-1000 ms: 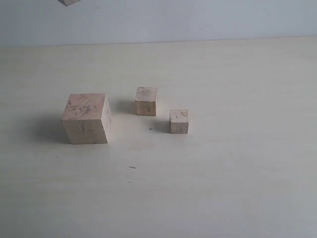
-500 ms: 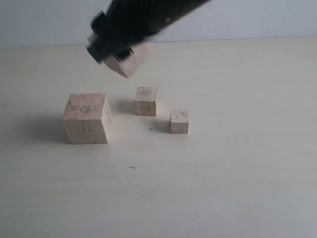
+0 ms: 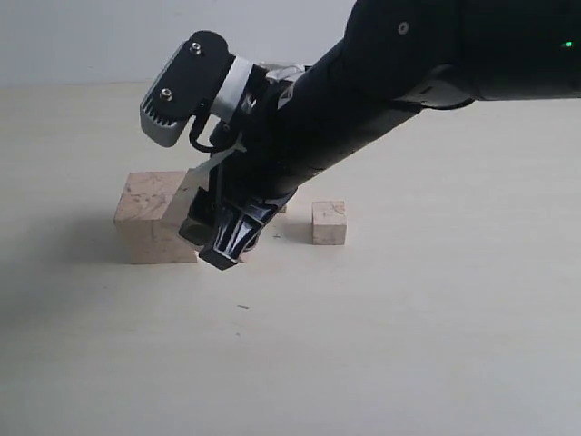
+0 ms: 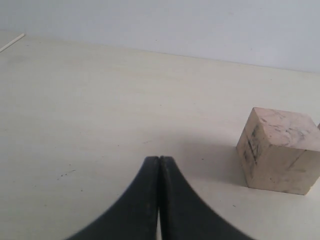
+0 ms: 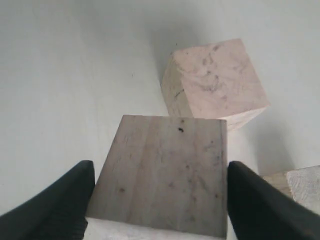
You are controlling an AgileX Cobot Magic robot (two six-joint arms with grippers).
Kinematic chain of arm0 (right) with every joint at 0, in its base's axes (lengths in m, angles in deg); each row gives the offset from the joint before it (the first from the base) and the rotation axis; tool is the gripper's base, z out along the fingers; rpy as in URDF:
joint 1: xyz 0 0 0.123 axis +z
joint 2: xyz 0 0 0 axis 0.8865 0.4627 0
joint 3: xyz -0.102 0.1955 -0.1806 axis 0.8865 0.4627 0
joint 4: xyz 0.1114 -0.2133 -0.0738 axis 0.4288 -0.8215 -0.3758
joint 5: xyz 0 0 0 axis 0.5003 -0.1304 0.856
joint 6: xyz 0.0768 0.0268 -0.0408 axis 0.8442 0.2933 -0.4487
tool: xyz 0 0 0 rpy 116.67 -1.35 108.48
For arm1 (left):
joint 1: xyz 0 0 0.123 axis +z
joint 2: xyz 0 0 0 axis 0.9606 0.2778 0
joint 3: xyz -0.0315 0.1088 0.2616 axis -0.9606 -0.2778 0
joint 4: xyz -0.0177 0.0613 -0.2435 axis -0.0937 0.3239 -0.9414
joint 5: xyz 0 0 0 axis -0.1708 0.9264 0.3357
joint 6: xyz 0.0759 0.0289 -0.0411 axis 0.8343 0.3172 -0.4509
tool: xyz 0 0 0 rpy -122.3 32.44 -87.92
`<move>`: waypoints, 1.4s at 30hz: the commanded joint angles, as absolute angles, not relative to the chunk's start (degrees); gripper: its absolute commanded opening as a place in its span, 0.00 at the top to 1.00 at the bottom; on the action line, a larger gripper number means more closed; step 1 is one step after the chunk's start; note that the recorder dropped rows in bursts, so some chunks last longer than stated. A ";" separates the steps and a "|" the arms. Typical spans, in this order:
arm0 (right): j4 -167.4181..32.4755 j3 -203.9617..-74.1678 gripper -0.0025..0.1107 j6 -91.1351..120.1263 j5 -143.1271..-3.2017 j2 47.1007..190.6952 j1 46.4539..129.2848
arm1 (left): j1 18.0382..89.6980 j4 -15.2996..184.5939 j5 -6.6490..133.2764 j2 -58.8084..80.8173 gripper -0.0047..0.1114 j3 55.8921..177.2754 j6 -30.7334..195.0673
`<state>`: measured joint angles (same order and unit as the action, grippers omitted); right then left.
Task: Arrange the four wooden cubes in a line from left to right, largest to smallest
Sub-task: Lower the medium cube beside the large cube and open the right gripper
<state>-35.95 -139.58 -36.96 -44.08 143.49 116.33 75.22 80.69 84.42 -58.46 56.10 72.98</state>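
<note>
The left gripper (image 4: 159, 161), seen only by its own wrist camera, hovers over the pale table (image 3: 408, 345) with its two black fingers pressed flat together and nothing between them. One wooden cube (image 4: 280, 152) with a dark streak down a side face stands on the table ahead of it, though that view does not show which of the four it is. In the exterior view, the largest cube (image 3: 143, 218) sits upright on the table at the left of the group, its right-hand part hidden behind the arm. Just to the right of the largest cube, the right gripper (image 3: 216, 241) reaches down from the upper right and across the middle, its tips well above the table surface. Its wrist camera shows the fingers (image 5: 60, 205) clamped on opposite sides of the held cube (image 5: 165, 175), a pale block with faint grain and a few dark specks on its upper face; that cube is clear of the table. Beyond it in that view stands a second cube (image 5: 215, 82), and the corner of a third cube (image 5: 302, 182) shows close to one finger. Well to the right of the largest cube, past the arm, a small cube (image 3: 329, 222) stands alone and upright on the table, apart from the gripper.
</note>
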 commanded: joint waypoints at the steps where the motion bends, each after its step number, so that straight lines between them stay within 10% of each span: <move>1: -31.75 -137.17 0.98 -41.69 -47.64 141.20 116.44 | 74.90 80.53 83.82 -58.81 0.96 55.89 73.01; 29: -32.17 -136.16 0.98 -42.84 -53.16 150.51 107.53 | 74.90 80.53 83.82 -58.81 0.96 55.89 73.01; 42: 1.86 -136.38 0.98 -105.67 -38.36 159.38 100.95 | 74.90 80.53 83.82 -58.81 0.96 55.89 73.01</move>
